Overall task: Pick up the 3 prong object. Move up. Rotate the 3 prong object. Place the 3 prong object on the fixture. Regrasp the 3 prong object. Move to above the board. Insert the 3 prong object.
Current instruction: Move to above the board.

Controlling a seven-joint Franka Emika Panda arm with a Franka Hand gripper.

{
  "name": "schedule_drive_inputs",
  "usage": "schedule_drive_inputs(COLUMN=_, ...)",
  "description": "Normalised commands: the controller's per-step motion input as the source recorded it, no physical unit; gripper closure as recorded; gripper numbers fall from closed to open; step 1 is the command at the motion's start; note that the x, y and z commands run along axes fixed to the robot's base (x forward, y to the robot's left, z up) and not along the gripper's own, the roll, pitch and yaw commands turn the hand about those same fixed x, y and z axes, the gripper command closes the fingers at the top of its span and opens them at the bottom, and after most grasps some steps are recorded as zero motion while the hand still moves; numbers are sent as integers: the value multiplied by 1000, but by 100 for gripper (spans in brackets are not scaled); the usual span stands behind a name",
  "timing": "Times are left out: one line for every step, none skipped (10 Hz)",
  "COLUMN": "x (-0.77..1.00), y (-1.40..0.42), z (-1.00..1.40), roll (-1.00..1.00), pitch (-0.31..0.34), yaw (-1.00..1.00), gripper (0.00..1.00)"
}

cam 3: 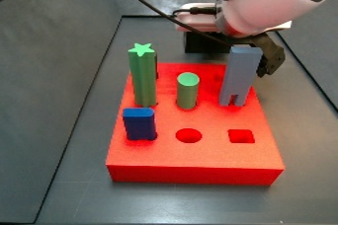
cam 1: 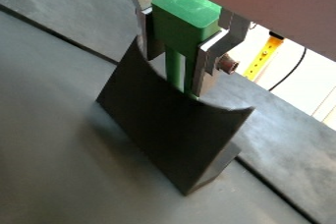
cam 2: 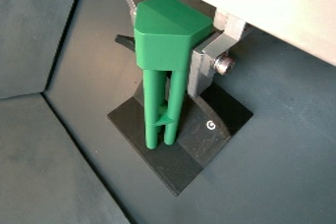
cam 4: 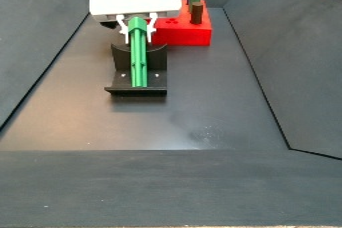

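A white rounded arm shell with black cabling is seen; the gripper [cam 2: 199, 59] shows silver plates and a screw.

Green 3 prong object [cam 2: 160, 81] in silver gripper [cam 2: 197, 66], over black fixture [cam 1: 178, 130]; red board [cam 3: 199, 150].

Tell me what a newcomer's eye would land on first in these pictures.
First, the long slim green three-lobed bar, slanting over the dark L-shaped fixture, with the gripper and its silver fingers clamped near the bar's top end. Next, the large flat red board behind, carrying a green star-topped post, a green round cylinder and grey and blue blocks.
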Motion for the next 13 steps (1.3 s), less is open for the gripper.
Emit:
schedule_drive_inputs(x=38, y=3, z=1000, roll=-35, pitch=-88, yaw=-1, gripper=100)
schedule_drive_inputs(x=27, y=3, z=1000, roll=-38, pitch=-69, yaw=-25, gripper=100)
schedule_drive_inputs(x=19, y=3, z=1000, roll=-42, pitch=-41, yaw=-52, gripper=100)
schedule_drive_inputs(x=18, y=3, z=1000, roll=-45, pitch=-25, yaw=-61, gripper=100)
schedule_drive_inputs(x=12, y=2, z=1000, roll=-47, pitch=13, yaw=-65, gripper=100)
schedule_drive_inputs(x=3, y=2, z=1000, roll=-44, pitch=49, yaw=-62, gripper=100)
schedule_drive_inputs(x=-1, y=1, z=1000, roll=-42, pitch=74, yaw=-49, gripper=100)
schedule_drive_inputs(x=-5, y=-2, z=1000, roll=-39, pitch=101, yaw=-24, gripper=100)
schedule_drive_inputs(x=-9, y=-4, z=1000, roll=-41, pitch=108, yaw=-4, gripper=100)
schedule_drive_inputs(x=-12, y=-4, z=1000, roll=-45, pitch=111, yaw=10, gripper=100)
schedule_drive_inputs(x=-16, y=-5, z=1000, roll=-53, pitch=113, yaw=42, gripper=100)
schedule_drive_inputs(x=-16, y=-4, z=1000, roll=-51, pitch=114, yaw=54, gripper=100)
schedule_drive_inputs(x=-1, y=-8, z=709, roll=-46, pitch=107, yaw=77, gripper=100)
